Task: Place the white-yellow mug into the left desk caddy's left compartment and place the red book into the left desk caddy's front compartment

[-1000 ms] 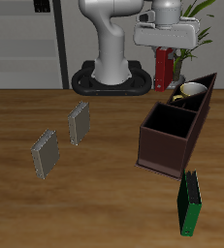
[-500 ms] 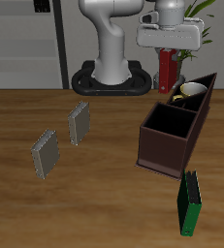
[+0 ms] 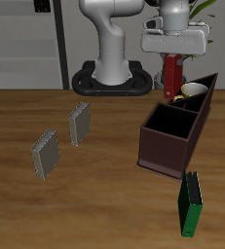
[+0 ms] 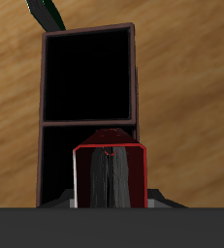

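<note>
Red book [image 3: 170, 74], no readable lettering, hangs clamped in the tool [image 3: 171, 58] above the left desk caddy [image 3: 172, 146].

The left desk caddy [image 3: 178, 131] is sitting at the frame's right, with the mug [image 3: 191, 92] lying inside its rear section. The book [image 3: 170, 74] is hanging above that end. Another book [image 3: 190, 203] is standing lower right; two more [image 3: 79, 124] [image 3: 46, 153] are standing centre-left.

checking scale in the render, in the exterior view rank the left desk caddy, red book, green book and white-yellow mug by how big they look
1. left desk caddy, clearly largest
2. green book, nearer the camera
3. red book, partly hidden
4. white-yellow mug, smallest, only partly visible inside the caddy
</note>
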